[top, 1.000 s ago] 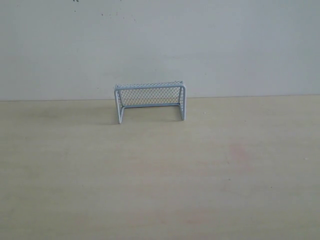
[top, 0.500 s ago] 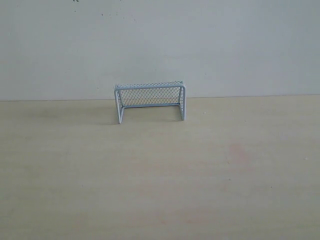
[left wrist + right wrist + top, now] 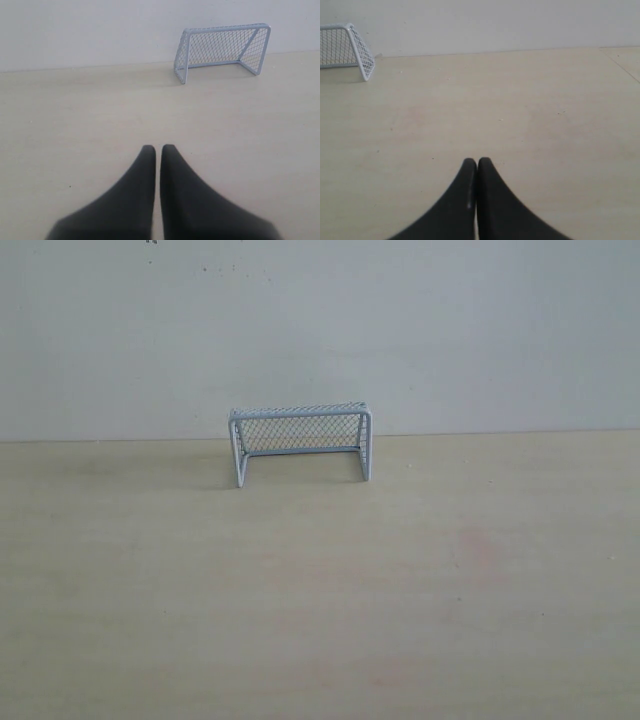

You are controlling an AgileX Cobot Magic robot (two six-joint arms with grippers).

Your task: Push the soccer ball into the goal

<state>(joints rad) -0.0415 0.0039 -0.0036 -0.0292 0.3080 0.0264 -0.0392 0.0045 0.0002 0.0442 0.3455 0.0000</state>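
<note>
White with black patches, the soccer ball is what I am looking for, but it is showing in none of my views, so I cannot tell where it is lying. The goal (image 3: 300, 433) is standing upright at the far side of the pale table (image 3: 320, 590), just before the grey wall (image 3: 320, 330), with its open mouth facing out over the tabletop. My left pincer (image 3: 158, 150) is hanging over the table with its black fingers drawn to a thin slit, gripping nothing. My right pincer (image 3: 477, 162) is pressed fully together, also gripping nothing, with the goal well off to one side. I am judging that finding the ball is coming first. Once it is showing, I should be bringing closed tips in behind it, on the side away from the goal, and nudging gently along a line through the middle of the mouth, since a glancing touch is likely sending so small a ball off course.
</note>
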